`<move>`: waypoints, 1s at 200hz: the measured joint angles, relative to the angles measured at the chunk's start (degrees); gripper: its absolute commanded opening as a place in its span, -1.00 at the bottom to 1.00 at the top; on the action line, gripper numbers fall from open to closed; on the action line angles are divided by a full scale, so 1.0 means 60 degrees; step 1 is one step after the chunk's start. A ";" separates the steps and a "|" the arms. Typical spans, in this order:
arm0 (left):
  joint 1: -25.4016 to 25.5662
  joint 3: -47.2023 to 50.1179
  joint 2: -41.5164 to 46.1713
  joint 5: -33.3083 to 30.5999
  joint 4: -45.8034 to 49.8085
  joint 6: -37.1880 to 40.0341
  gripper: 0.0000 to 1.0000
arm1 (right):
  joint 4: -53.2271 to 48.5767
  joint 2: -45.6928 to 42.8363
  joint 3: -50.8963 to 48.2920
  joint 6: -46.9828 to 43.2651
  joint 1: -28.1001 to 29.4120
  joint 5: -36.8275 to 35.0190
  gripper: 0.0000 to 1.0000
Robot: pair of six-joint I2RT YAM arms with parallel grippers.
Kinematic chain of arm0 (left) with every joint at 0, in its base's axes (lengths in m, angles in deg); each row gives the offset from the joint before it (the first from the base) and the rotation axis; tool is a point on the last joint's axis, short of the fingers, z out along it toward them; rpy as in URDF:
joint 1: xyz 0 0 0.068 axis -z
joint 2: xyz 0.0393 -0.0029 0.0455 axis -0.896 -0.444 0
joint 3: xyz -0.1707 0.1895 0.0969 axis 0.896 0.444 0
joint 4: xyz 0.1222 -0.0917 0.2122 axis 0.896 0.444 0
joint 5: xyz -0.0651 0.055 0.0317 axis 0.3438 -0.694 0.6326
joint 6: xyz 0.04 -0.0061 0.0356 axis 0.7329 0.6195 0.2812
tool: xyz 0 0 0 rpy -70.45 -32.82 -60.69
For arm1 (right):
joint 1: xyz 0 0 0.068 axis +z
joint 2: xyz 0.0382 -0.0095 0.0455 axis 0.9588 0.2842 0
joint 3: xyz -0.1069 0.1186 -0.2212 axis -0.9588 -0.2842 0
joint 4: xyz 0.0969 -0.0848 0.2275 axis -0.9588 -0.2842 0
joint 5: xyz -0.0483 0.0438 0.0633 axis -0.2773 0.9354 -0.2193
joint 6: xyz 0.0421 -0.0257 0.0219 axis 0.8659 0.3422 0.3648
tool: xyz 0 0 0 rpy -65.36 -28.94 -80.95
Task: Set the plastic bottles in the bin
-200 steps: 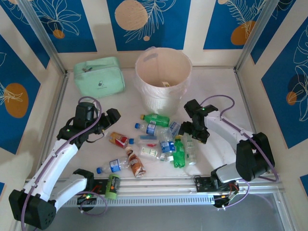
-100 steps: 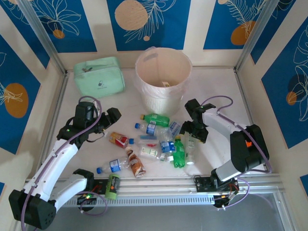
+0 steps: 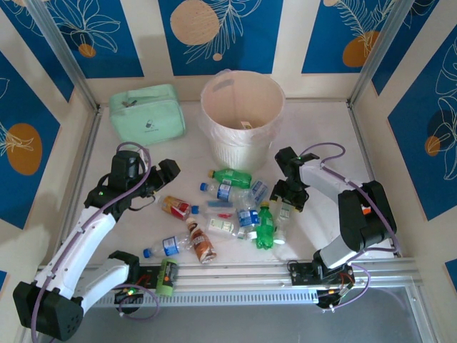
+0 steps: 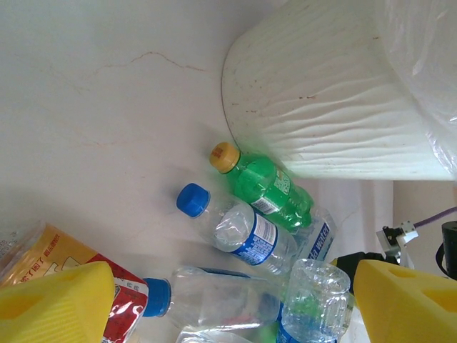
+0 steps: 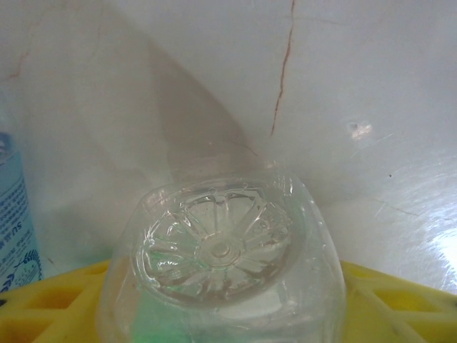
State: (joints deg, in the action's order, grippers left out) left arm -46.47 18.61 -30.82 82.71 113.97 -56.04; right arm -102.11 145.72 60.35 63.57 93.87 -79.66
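Note:
Several plastic bottles lie in a loose pile (image 3: 243, 214) on the white table in front of the bin (image 3: 214, 89), a round white ribbed basket with a bag liner. My right gripper (image 3: 283, 202) is down at the pile's right edge. Its yellow fingers (image 5: 400, 307) press on both sides of a clear bottle (image 5: 221, 250), whose ribbed base faces the camera. My left gripper (image 3: 166, 179) hangs open left of the pile, its yellow fingers (image 4: 57, 300) wide apart over a green bottle (image 4: 268, 184) and clear blue-capped bottles (image 4: 239, 229). The bin (image 4: 335, 107) stands just beyond them.
A mint-green zip pouch (image 3: 146, 114) lies at the back left. A brown bottle (image 3: 202, 243) and a blue-capped bottle (image 3: 166, 246) rest near the front rail, and a green one (image 3: 167, 277) sits on the rail. Blue patterned walls close in three sides.
My right gripper has slid a little left and down onto the clear bottle, and its jaws have narrowed around it. The left arm has held still.

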 measured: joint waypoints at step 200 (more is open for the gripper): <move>0.0291 -0.0310 -0.0525 0.3384 -0.5333 -0.1756 0.80 | 0.1049 -0.4747 0.3938 -0.0244 -0.0076 0.3373 0.13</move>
State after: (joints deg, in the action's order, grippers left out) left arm -44.72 16.75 -33.97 103.01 81.97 -66.58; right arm -95.82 117.24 83.97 62.11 93.41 -59.42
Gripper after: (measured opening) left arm 0.890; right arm 0.566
